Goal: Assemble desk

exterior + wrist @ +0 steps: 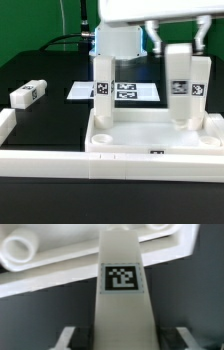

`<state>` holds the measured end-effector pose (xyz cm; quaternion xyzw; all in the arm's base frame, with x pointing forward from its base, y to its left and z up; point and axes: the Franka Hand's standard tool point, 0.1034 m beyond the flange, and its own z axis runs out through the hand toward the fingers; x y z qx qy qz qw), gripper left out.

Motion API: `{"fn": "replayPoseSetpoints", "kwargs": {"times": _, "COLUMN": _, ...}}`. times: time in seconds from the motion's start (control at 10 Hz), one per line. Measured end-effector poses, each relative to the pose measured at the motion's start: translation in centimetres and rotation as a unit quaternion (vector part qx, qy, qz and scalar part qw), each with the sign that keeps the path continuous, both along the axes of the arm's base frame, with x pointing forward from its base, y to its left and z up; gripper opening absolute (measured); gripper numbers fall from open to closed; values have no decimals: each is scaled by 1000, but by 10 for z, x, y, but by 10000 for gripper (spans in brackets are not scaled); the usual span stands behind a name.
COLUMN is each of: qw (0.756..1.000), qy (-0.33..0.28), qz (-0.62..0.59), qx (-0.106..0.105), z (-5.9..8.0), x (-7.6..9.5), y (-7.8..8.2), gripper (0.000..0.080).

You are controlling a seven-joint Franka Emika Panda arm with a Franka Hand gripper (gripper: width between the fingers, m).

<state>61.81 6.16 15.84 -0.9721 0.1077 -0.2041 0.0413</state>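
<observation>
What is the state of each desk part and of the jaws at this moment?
Tabletop: flat, rim up.
Leg at the exterior view's left: upright on the tabletop.
Leg at the exterior view's right: upright on the tabletop, between the jaws.
Gripper: jaws astride that leg; contact unclear.
Third leg: lying on the table, apart.

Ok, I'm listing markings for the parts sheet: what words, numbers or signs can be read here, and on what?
Words, brands, numbers: none anywhere.
Square black-and-white tags, patterns without letters: on the upright leg at the exterior view's left, the upright leg at its right, the loose leg, the tabletop's front rim, the marker board.
Sharpest tag: on the leg in the wrist view; only a pattern.
</observation>
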Motion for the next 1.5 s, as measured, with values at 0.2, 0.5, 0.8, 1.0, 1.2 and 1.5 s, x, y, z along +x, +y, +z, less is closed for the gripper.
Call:
{"fn": "replayPoseSetpoints", "kwargs": {"times": 0.2, "qw": 1000, "qy": -5, "qz": -2, "qx": -1, "z": 1, "x": 3, "y": -2, "gripper": 290}}
{"fn": "replayPoseSetpoints", "kwargs": {"times": 0.5, "qw": 1000, "qy": -10, "qz": -1, "qx": -2, "z": 0, "x": 2, "y": -1, "gripper": 290}}
{"fn": "replayPoseSetpoints", "kwargs": {"times": 0.8, "qw": 993, "qy": -64, "qz": 87, "qx": -51, "z": 5, "x": -1, "y": 25, "gripper": 290}}
{"fn": "replayPoseSetpoints", "kwargs": {"times": 1.0, "qw": 994, "qy": -63, "qz": 77, "qx": -46, "z": 5, "x": -1, "y": 23, "gripper": 290}}
{"fn": "replayPoseSetpoints", "kwargs": {"times": 1.2, "qw": 994, "qy": -63, "qz": 77, "qx": -46, "z": 5, "x": -1, "y": 23, "gripper": 290}}
{"fn": "replayPoseSetpoints", "kwargs": {"times": 1.5, "qw": 991, "qy": -60, "qz": 103, "qx": -56, "z": 2, "x": -3, "y": 32, "gripper": 290}}
